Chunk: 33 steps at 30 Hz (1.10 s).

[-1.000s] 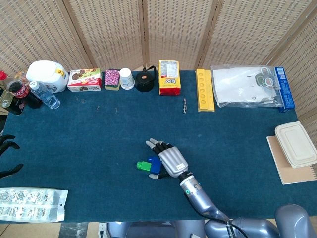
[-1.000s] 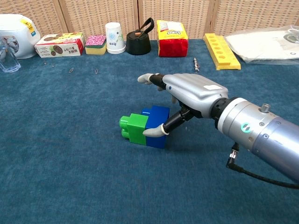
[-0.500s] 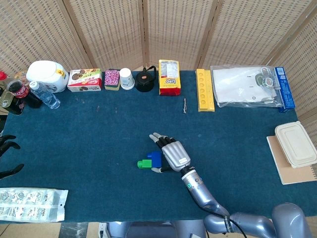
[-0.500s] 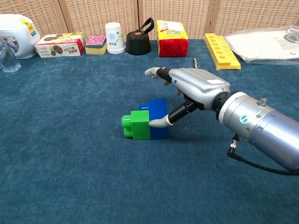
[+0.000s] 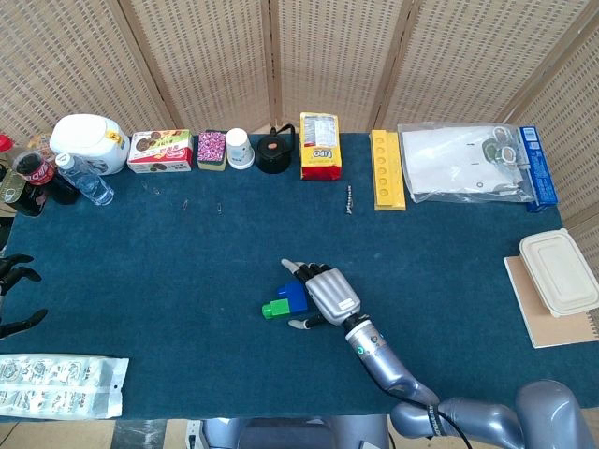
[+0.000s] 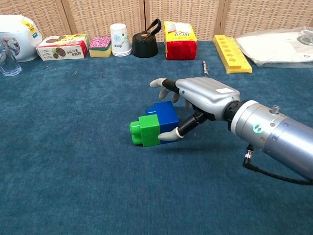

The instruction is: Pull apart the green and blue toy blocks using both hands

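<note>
Two blocks sit joined near the middle of the tabletop point(image 5: 140, 262) in my head view: the green block point(image 5: 275, 309) on the left, the blue block point(image 5: 294, 296) plugged into it on the right. My right hand point(image 5: 329, 297) has its fingers over the top of the blue one and the thumb low at the front, but I judge it is not yet grasping that block. My left hand point(image 5: 14, 295) hangs off the left edge, well apart from the blocks, dark fingers spread and holding nothing. So the split is not yet made; the left hand has to come in and take the green end before any pull.

Along the back I can read "LIPO" on the yellow bag point(image 5: 319, 145). The red-labelled cola bottle point(image 5: 37, 176) is too small to read.

From the chest view, the right hand point(image 6: 195, 100) arches over the blue block point(image 6: 164, 117), thumb tip touching its front face; the green block point(image 6: 146, 130) sticks out free to the left. The pair looks tilted. The bag point(image 6: 180, 34) and the biscuit box point(image 6: 62, 47) show print, but I can't make it out here.
</note>
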Motion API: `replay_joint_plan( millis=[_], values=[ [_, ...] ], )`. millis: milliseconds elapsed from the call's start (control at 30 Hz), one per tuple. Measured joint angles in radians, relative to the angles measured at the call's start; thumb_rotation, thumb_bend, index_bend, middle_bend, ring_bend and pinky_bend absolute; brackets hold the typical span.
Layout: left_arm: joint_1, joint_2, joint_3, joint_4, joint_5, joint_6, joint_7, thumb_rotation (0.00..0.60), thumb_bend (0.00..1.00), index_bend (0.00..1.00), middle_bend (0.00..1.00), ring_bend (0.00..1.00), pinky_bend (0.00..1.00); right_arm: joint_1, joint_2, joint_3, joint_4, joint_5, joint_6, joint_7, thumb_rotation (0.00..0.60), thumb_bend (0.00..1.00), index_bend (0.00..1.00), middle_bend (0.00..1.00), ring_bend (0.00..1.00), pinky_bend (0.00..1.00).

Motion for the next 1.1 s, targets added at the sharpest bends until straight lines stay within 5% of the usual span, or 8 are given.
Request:
replay_joint_plan(
  millis=[633,867,1100],
  values=[
    [-0.003,-0.004,0.0,0.002,0.001,-0.006,0.004,0.6,0.16,0.45,0.32,0.3,0.33,0.015,-0.015,0.009,0.065,-0.016,0.002,0.058,0.359,0.13,0.41,0.47,0.54,0.49],
    [-0.007,-0.008,0.001,0.0,0.009,-0.008,0.006,0.6,0.16,0.45,0.32,0.3,0.33,0.018,-0.024,0.015,0.078,-0.025,0.017,0.069,0.514,0.14,0.56,0.6,0.69,0.61],
    [-0.018,-0.011,0.007,-0.014,0.033,-0.017,0.017,0.6,0.16,0.45,0.32,0.3,0.33,0.015,-0.016,0.024,0.065,-0.021,0.024,0.091,0.533,0.14,0.6,0.65,0.74,0.65]
  ],
)
